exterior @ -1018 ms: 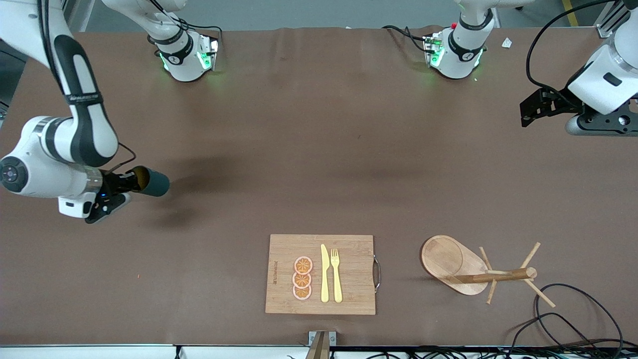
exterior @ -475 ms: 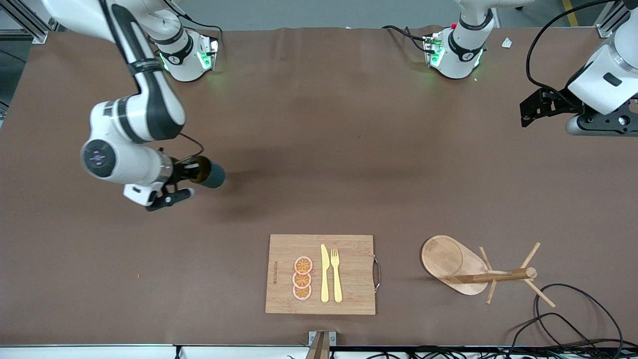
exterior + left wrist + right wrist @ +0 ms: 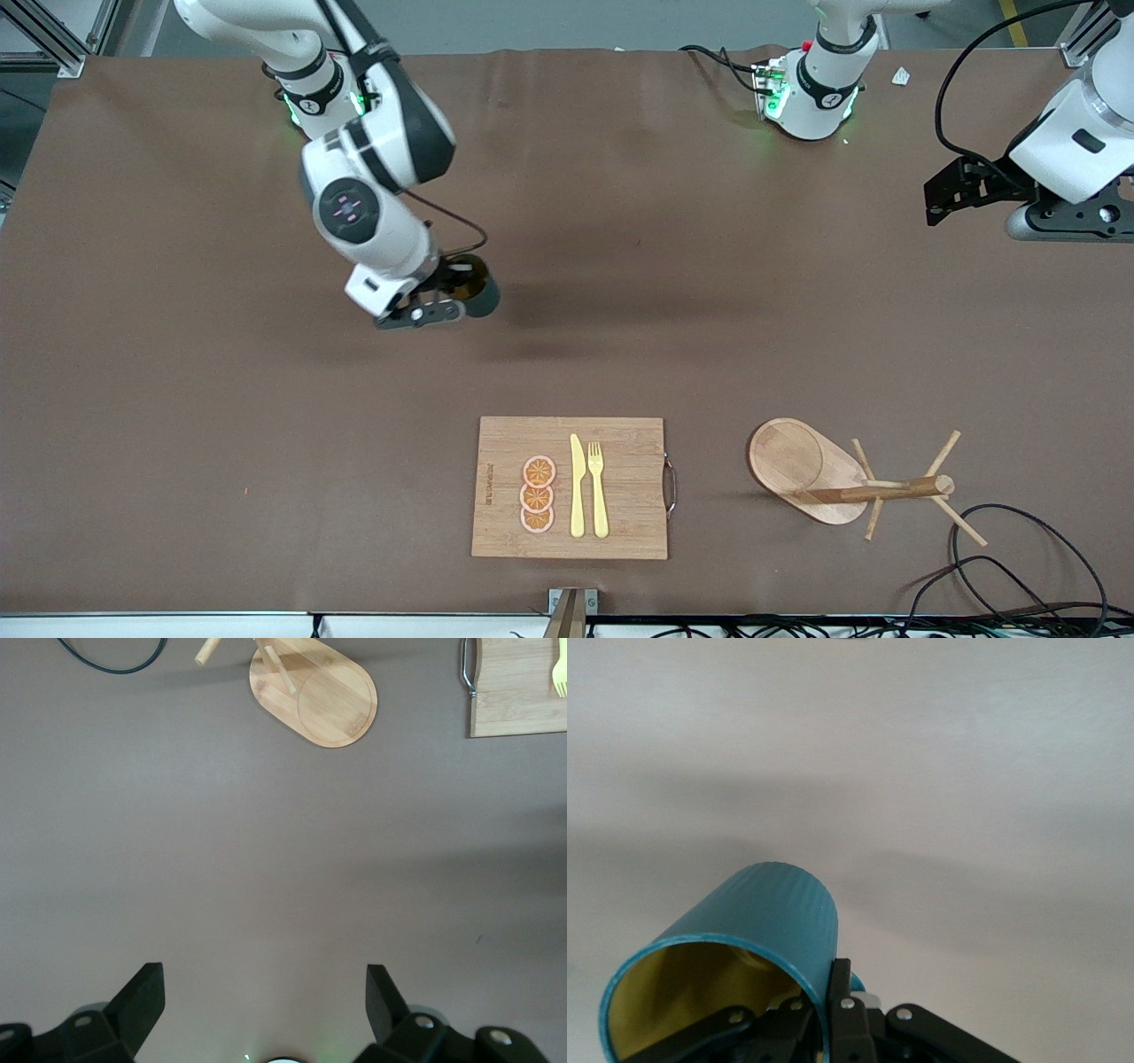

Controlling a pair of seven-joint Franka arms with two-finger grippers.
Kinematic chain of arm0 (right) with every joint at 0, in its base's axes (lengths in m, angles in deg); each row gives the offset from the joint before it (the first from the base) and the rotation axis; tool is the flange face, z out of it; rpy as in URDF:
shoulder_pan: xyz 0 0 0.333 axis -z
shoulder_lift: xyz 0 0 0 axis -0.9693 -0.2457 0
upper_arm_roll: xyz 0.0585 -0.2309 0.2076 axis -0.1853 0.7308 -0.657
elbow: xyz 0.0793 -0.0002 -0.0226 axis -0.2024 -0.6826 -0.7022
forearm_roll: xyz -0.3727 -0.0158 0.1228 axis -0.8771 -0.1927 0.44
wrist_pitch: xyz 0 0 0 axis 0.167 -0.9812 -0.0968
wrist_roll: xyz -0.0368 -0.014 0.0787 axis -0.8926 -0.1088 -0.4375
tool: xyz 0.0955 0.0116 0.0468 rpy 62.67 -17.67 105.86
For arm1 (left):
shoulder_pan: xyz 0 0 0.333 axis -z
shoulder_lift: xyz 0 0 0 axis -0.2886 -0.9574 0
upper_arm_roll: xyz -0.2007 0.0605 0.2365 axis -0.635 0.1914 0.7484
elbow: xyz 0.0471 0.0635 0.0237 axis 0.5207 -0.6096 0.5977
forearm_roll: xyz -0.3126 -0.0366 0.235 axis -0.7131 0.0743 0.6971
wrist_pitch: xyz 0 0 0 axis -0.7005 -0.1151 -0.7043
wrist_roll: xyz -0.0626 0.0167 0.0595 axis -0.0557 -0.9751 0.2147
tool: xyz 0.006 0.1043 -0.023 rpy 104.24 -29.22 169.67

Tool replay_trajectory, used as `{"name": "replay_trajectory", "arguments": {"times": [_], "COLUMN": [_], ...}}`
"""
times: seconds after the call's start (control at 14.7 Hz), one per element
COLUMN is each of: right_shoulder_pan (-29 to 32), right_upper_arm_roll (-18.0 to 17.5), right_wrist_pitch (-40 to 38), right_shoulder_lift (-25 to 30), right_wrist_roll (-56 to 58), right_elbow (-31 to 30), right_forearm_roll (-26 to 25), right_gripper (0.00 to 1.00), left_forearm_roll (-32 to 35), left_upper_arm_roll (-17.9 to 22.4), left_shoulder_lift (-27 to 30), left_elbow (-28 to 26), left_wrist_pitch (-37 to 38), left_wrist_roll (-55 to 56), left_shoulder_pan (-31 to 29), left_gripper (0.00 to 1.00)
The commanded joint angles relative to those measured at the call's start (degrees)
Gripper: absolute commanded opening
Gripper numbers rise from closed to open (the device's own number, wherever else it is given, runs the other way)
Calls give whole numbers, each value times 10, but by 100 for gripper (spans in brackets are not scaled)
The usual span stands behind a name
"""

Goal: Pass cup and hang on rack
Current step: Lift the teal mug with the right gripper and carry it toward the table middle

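In the front view, the right hand (image 3: 454, 292) is up in the air over the bare brown counter (image 3: 177, 399), toward the middle. It is closed on the rim of the cup (image 3: 477, 291), which lies on its side in the grip, off the counter. The left hand (image 3: 957, 190) waits at the left arm's end of the counter, and its fingers stand wide apart with nothing between them. The rack (image 3: 842, 478) stands on the counter close to the front camera, toward the left arm's end. Beside it, toward the middle, lies a cutting board (image 3: 633, 478) with three orange slices (image 3: 538, 494), a yellow knife (image 3: 577, 486) and a yellow fork (image 3: 599, 487). The board has small dark writing along one edge, but I cannot read it. Black cables (image 3: 1019, 567) lie near the rack.

In the left wrist view, the two black fingers (image 3: 137, 1001) are far apart and hold nothing. The rack (image 3: 328, 695) and a corner of the cutting board (image 3: 518, 687) are on the counter, well apart from this hand.

In the right wrist view, the cup (image 3: 757, 939) is dark teal outside and yellow inside. The fingers (image 3: 837, 1014) pinch its wall, one inside and one outside.
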Motion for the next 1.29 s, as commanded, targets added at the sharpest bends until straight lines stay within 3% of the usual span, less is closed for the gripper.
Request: {"name": "replay_trajectory", "arguments": {"times": [0.0, 0.27, 0.54, 1.22], "right_shoulder_pan": [-48, -99, -128, -164], "right_upper_arm_roll": [9, 9, 9, 9], "right_wrist_pitch": [26, 35, 38, 104], "right_shoulder_lift": [-18, -78, -133, -207], "right_wrist_roll": [-82, -186, -218, -274], "right_elbow": [11, 71, 121, 148], "right_forearm_roll": [9, 6, 2, 3], "right_gripper": [0, 0, 0, 1], "left_forearm_roll": [-7, -10, -10, -12], "left_upper_arm_roll": [0, 0, 0, 0], "left_shoulder_lift": [-5, -5, -6, -6], "left_elbow": [12, 12, 12, 12], "left_wrist_pitch": [1, -1, -10, -15], "left_wrist_roll": [-6, -7, -8, -10], "left_shoulder_pan": [2, 0, 0, -5], "left_gripper": [100, 100, 100, 100]}}
